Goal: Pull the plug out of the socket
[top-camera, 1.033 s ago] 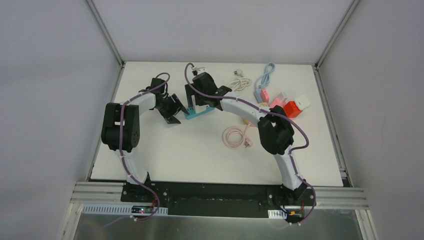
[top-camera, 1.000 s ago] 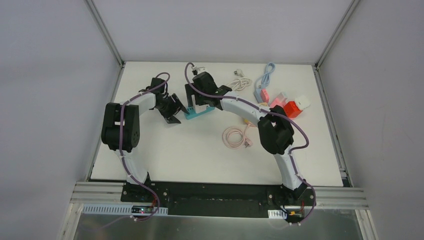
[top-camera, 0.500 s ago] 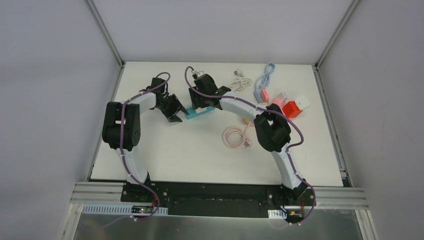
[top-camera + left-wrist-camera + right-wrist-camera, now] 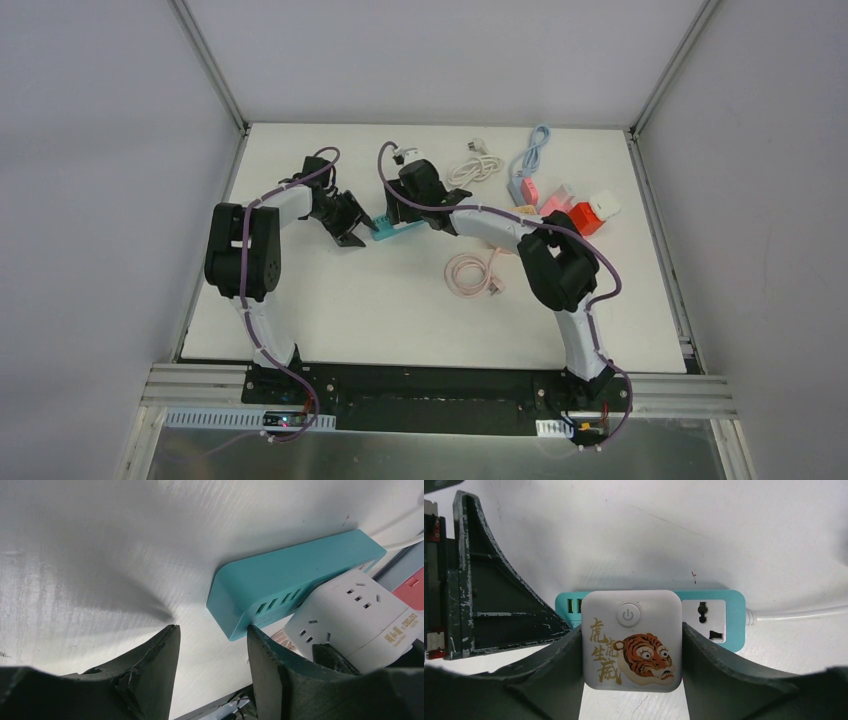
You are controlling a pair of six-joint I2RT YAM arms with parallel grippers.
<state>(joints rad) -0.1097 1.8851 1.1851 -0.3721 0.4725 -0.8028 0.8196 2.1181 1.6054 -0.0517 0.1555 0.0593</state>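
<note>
Right fingers (image 4: 549, 680) pinch the white cube plug with a tiger print (image 4: 631, 640) from both sides. It sits in the teal socket strip (image 4: 711, 615) on the white counter (image 4: 400, 300). Left fingers (image 4: 145, 675) stand spread, one tip at the strip's end. A coiled pink cable (image 4: 472, 273) lies near, a red cube adapter (image 4: 583, 218) well apart.

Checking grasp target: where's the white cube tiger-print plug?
The white cube plug sits mid right-wrist view, on the teal power strip, clamped by the right gripper.
</note>
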